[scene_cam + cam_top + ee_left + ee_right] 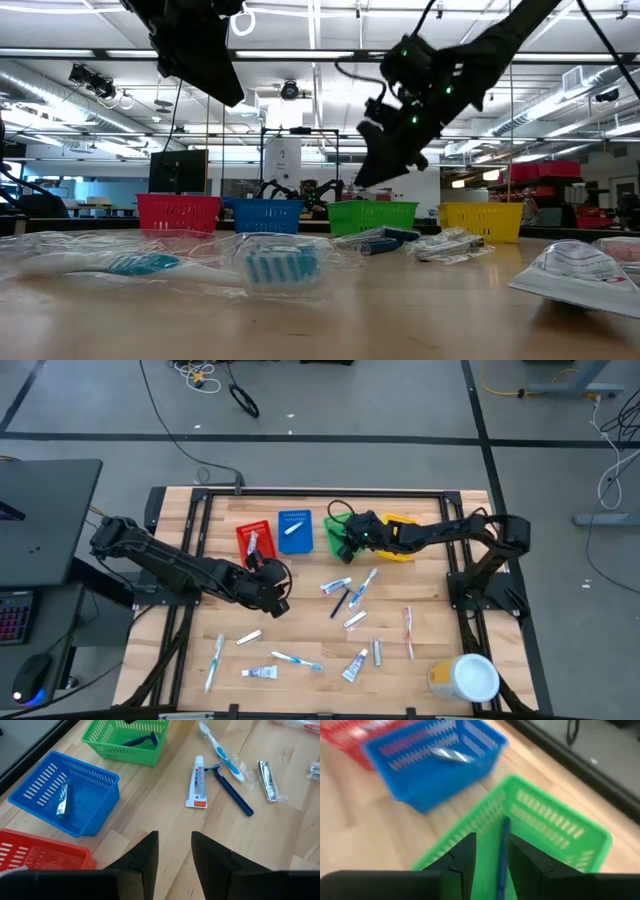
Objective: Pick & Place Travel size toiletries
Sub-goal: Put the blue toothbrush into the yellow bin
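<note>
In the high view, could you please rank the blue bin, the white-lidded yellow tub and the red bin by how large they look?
1. White-lidded yellow tub, the largest footprint.
2. Blue bin.
3. Red bin, which looks slightly smaller, though the left arm partly covers it, so these two bins are too close to separate firmly.

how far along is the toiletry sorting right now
Done: one item lies in the blue bin and a blue razor in the green bin. In hand: the right gripper hangs over the green bin with fingers parted, nothing gripped. The left gripper is open and empty near the red bin. Left: most toiletries lie on the table.
</note>
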You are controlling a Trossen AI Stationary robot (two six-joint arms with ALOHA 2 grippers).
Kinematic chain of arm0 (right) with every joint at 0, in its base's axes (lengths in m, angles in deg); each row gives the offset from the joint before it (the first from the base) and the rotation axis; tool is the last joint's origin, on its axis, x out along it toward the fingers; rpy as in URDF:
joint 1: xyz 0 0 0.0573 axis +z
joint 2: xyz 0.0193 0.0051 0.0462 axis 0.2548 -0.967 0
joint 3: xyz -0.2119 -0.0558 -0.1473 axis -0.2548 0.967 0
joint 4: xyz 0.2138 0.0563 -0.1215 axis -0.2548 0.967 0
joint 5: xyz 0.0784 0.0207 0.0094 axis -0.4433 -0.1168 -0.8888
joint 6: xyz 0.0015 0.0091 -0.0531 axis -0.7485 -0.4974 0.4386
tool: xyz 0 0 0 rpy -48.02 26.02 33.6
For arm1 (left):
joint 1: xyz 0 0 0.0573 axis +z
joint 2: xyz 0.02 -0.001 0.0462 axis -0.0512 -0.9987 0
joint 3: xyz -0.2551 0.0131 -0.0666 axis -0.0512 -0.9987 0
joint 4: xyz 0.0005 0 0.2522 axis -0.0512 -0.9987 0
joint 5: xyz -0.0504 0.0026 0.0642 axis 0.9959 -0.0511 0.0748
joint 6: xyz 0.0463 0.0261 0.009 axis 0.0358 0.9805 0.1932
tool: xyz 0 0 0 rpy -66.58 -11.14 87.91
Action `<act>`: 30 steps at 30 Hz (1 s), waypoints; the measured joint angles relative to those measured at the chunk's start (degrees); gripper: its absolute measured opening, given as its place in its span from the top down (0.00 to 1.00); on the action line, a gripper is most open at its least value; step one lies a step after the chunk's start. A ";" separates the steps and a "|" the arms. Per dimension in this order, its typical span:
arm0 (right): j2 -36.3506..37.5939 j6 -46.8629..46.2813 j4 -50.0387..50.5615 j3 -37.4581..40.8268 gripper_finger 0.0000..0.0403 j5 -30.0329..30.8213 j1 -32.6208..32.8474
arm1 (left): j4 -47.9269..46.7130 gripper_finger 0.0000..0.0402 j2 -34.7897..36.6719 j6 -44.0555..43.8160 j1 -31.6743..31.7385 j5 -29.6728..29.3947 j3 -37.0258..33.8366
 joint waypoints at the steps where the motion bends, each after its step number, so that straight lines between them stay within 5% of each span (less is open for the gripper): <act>1: 1.20 0.44 0.20 0.00 0.71 0.02 0.57 | 0.08 0.69 0.01 -0.31 -0.05 -0.01 -0.09; 9: 10.39 5.00 5.61 0.00 0.71 -0.11 9.54 | 0.55 0.69 0.00 -4.13 -0.07 0.48 -3.18; 17: 12.09 8.06 10.80 0.00 0.71 -0.17 20.29 | 1.03 0.69 -0.01 -4.85 -0.31 2.48 -4.09; 30: 10.66 2.82 13.43 0.00 0.52 -3.88 29.51 | 1.95 0.69 -0.01 -4.80 -0.31 2.45 -4.09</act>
